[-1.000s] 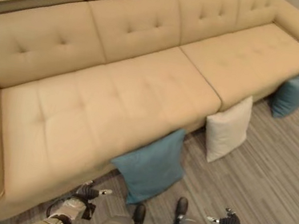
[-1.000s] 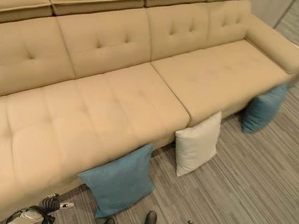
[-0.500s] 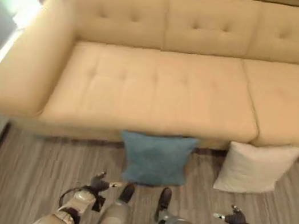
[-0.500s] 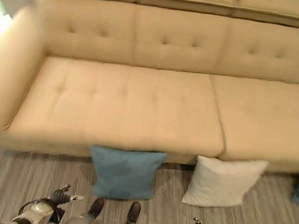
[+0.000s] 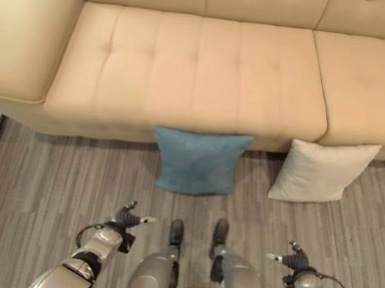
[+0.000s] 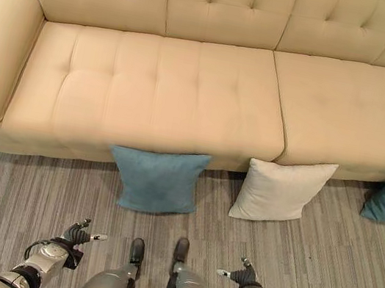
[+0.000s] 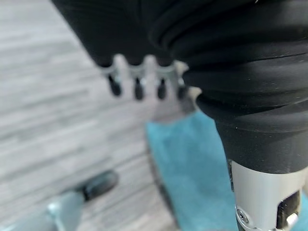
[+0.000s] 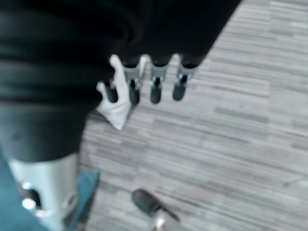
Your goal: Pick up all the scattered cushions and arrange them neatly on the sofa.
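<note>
We are seeing blue cushion (image 5: pixel 197 161) and white cushion (image 5: pixel 320 172) leaning upright against sofa (image 5: pixel 198 70) | left hand (image 5: pixel 125 219), right hand (image 5: pixel 294 260) fingers hanging released.

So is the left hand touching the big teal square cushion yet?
Apart. The left eye view shows bare floor between the left hand and the teal square cushion.

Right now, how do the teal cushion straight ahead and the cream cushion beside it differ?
The square teal fabric cushion is dark blue-green; the square cream fabric cushion is off-white. The teal cushion sits squarely under the left seat of the beige tufted sofa; the cream cushion is turned askew, below the gap between the two seats. Both stand on the grey striped floor, leaning against the sofa front, neither held.
</note>
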Controlling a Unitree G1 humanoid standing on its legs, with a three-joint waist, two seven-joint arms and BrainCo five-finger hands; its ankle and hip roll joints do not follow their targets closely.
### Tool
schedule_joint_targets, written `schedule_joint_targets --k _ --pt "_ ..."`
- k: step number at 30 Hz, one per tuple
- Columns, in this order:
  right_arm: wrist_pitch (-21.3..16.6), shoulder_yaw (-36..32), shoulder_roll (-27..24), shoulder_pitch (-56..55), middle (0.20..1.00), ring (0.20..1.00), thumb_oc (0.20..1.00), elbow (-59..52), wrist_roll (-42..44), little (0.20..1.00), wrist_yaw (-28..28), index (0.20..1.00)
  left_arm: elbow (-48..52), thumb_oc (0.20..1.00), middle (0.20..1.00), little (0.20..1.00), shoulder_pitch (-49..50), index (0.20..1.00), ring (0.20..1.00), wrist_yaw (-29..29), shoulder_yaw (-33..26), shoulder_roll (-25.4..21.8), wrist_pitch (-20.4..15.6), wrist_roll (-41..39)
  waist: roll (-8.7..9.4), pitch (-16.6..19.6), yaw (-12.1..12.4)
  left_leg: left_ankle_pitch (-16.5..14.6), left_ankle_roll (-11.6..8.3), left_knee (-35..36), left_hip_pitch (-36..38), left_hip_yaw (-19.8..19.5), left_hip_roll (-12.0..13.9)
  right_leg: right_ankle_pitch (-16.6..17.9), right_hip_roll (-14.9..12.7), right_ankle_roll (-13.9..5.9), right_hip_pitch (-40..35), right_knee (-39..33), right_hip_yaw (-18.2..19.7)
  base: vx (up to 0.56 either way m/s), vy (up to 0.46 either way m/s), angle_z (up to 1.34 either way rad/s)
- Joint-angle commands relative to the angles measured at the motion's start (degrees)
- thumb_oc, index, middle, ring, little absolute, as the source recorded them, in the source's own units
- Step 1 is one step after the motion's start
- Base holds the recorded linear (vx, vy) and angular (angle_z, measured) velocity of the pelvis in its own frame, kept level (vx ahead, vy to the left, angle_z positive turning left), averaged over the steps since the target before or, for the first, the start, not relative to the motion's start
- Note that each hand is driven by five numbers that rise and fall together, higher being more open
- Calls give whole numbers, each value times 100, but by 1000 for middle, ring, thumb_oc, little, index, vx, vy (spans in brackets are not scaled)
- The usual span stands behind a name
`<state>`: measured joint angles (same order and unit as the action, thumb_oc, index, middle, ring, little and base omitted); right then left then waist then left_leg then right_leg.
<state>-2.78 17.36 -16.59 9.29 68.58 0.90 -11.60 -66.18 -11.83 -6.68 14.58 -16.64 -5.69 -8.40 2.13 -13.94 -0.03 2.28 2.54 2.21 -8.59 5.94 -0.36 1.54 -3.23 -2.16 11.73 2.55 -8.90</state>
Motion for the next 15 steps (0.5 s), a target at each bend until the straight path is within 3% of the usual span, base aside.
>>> schedule_joint_targets --k 1,5,11,13,15 --pt "-47 144 -159 -37 1000 1000 1000 71 -41 1000 -107 1000 -95 1000 1000 1000 244 1000 1000 -32 -23 -21 -97 -18 149 404 -17 -342 -271 -212 -12 -236 -77 -206 -212 -373 -273 60 92 91 26 4" --pt "-14 113 -148 -120 1000 1000 1000 123 -142 1000 -92 1000 -147 1000 1000 1000 385 1000 1000 20 -50 30 -59 44 194 400 41 -557 -210 -413 101 -304 -145 -205 -294 -461 -510 35 92 93 64 3" --pt "16 106 -119 -100 1000 1000 1000 77 -242 1000 -38 1000 -221 1000 1000 1000 494 1000 1000 20 -163 -12 -31 44 151 335 91 -674 -36 -518 212 -383 -252 -103 -434 -631 -239 893 231 44 112 -10" --pt "9 110 -101 -89 1000 1000 1000 66 -249 1000 -26 1000 -252 1000 1000 1000 503 1000 1000 45 -188 -31 -32 68 115 311 81 -701 -10 -524 290 -436 -264 -175 -398 -629 -161 1141 303 105 118 -10" --pt "-14 140 -92 -117 1000 1000 1000 58 -220 1000 -2 1000 -293 1000 1000 1000 559 1000 1000 41 -229 -59 -35 76 104 331 42 -735 26 -403 568 -569 -361 -176 -115 -473 -22 960 314 229 80 -11"
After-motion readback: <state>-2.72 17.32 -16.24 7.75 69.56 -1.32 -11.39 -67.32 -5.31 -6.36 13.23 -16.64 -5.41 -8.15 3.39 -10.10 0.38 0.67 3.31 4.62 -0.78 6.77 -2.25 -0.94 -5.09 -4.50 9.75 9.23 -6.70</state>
